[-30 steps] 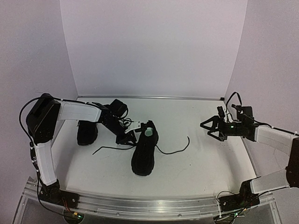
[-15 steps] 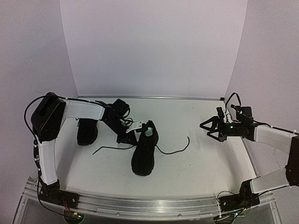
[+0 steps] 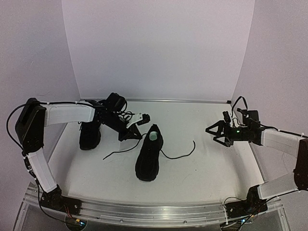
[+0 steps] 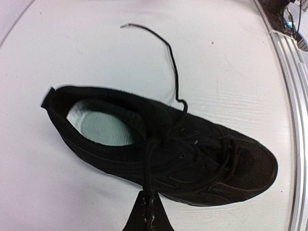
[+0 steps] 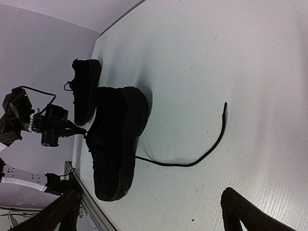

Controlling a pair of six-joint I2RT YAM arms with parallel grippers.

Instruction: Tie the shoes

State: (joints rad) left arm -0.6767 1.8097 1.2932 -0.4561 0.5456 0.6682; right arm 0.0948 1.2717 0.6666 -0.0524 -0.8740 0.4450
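Matt, seemingly mesh shoe point(image 4: 192, 166); faintly grained table point(image 4: 86, 43)

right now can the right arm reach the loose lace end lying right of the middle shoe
Probably yes: the right gripper hangs open just beyond the loose lace, with only bare table between them.

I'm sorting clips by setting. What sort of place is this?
Likely a robotics lab test cell, not a home: plain white walls box in a white table, and a left arm and right arm are bolted to an aluminium rail at its near edge.
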